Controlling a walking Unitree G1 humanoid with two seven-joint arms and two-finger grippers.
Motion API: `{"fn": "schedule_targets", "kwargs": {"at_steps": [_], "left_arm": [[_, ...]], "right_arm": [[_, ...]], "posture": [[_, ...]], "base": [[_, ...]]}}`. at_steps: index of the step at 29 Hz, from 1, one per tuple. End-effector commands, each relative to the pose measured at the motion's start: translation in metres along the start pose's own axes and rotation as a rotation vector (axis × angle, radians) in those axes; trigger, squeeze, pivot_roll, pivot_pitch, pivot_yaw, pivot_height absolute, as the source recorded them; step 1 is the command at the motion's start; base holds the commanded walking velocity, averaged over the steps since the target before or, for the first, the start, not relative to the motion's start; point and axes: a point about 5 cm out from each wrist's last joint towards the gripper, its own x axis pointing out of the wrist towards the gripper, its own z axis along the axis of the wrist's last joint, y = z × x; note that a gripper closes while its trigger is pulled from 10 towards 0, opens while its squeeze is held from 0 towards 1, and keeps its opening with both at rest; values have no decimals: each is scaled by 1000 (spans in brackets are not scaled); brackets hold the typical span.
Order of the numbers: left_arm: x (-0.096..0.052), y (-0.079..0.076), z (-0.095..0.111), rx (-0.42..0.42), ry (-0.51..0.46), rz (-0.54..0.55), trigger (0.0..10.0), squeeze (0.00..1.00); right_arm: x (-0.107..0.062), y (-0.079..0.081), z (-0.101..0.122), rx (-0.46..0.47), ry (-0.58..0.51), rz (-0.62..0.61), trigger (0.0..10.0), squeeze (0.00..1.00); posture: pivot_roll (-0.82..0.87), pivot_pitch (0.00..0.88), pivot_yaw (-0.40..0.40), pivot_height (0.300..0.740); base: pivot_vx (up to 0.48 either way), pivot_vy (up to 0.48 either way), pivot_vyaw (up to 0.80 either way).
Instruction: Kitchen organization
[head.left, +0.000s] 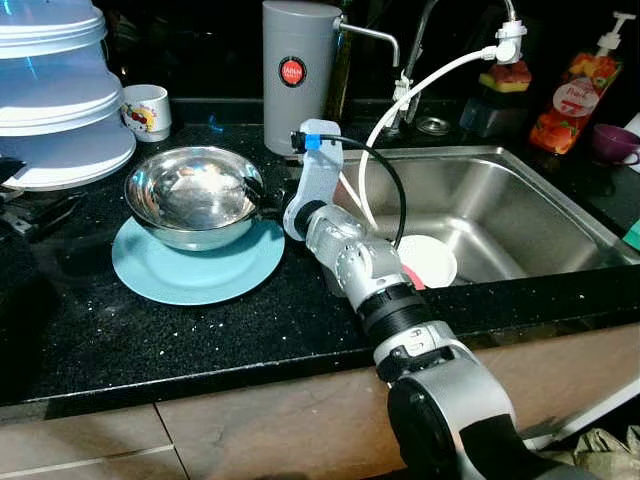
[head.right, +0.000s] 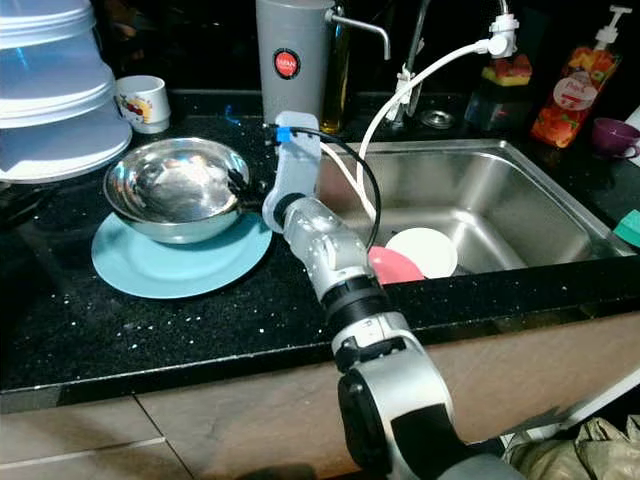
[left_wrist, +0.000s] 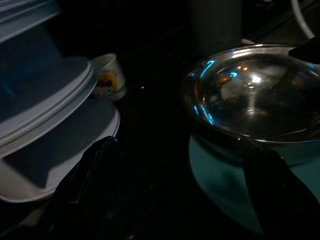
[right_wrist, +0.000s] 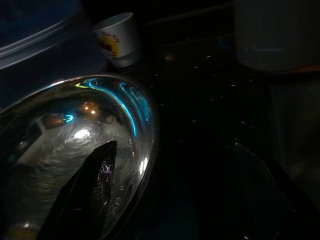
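Right hand (head.left: 262, 192) is reaching across the black surface (head.left: 150, 330) to the bowl (head.left: 193, 195), meeting its rim at the bowl's 3 o'clock. Its fingers are standing apart: in the right wrist view one finger (right_wrist: 87, 192) is lying inside the bowl against the inner wall and the other is sitting outside the rim, though whether they are pressing on the steel I cannot tell. That bowl is sitting upright on a blue plate (head.left: 190, 270). At the bowl's 10 o'clock a cup (head.left: 147, 110) is standing, beside a stack of white containers (head.left: 55, 95). Toward 3 o'clock a sink (head.left: 520, 215) is holding a white bowl (head.right: 425, 250) and a pink one (head.right: 393, 266). Left hand (left_wrist: 175, 200) is hovering near the plate, fingers apart, holding nothing.
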Motion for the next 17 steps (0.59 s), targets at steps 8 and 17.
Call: {"fn": "schedule_targets", "kwargs": {"at_steps": [8,17], "left_arm": [[6,-13,-4,-19,-11,-68,10000,0],[4,-15,-4,-15,-8,-77,10000,0]], "right_arm": [[1,14,-20,59,139,85,10000,0],[-2,22,-33,96,233,149,10000,0]], "posture": [[79,88,-80,740],[81,84,-80,740]], "base": [[0,0,0],[0,0,0]]}}
